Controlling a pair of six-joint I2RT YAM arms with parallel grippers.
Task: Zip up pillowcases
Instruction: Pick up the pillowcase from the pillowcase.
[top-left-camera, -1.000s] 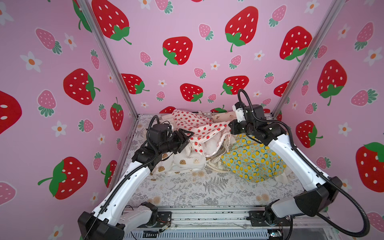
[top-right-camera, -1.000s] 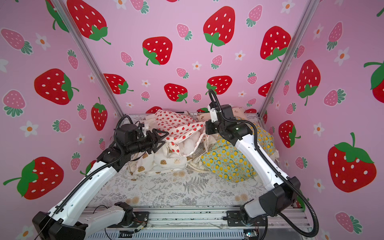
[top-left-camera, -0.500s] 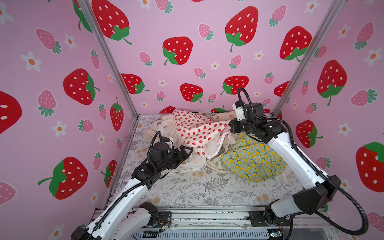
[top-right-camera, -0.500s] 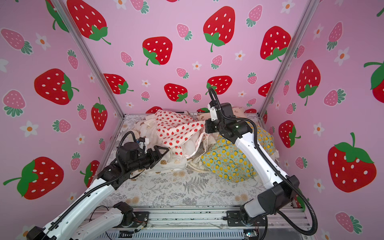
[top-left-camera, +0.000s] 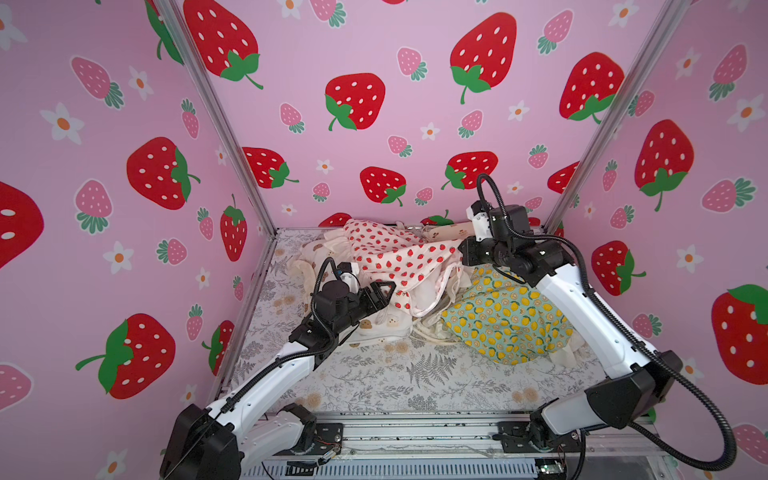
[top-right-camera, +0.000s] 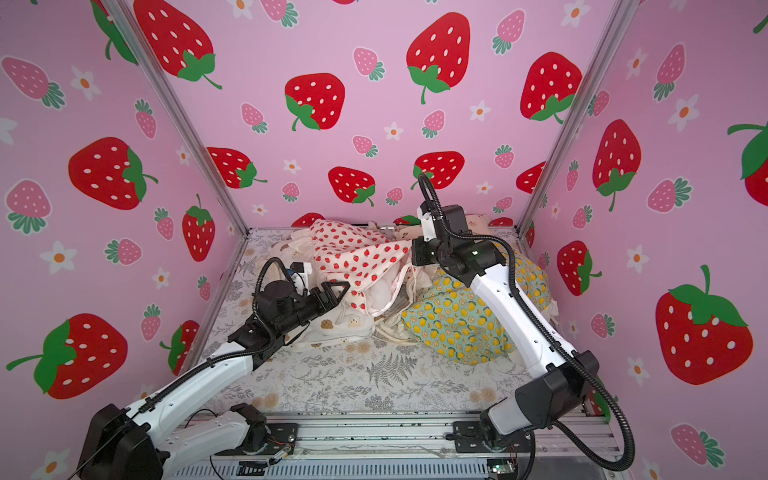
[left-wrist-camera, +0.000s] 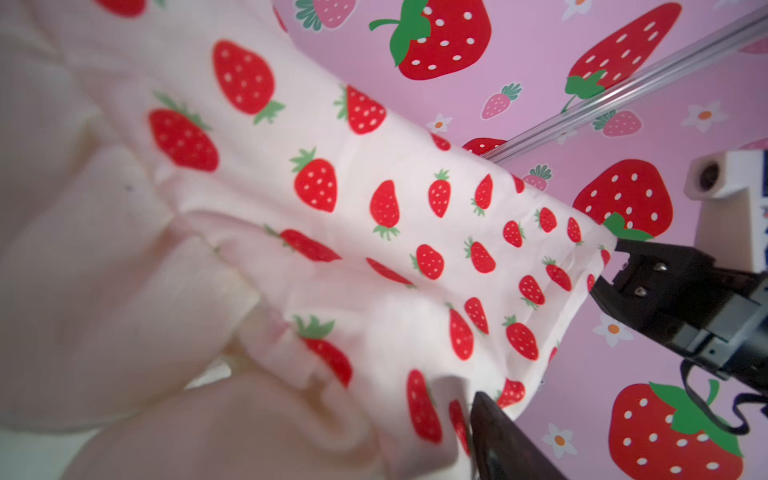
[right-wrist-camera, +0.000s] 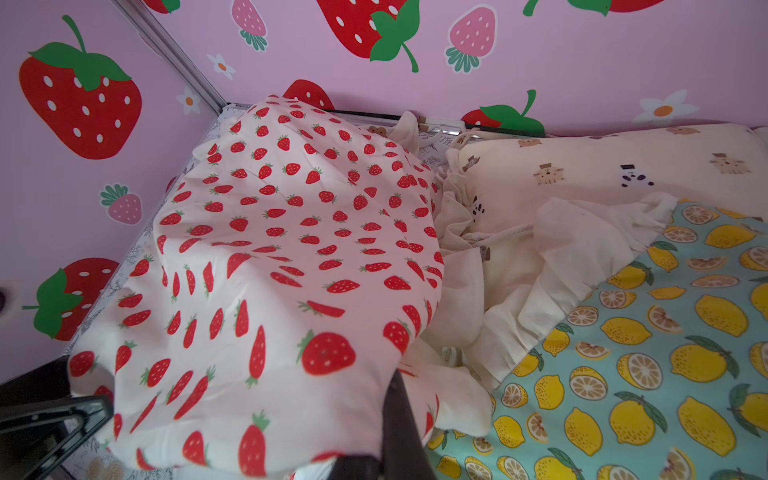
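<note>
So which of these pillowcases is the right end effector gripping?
The strawberry pillowcase, white with red berries: the right end effector is shut on its corner, holding it taut above the pile. The lemon pillowcase and the bear-print pillowcase lie loose.

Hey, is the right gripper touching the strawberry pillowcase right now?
Touching. The left wrist view shows the right gripper shut on a corner of the strawberry pillowcase, with the cloth running straight into its jaws.
</note>
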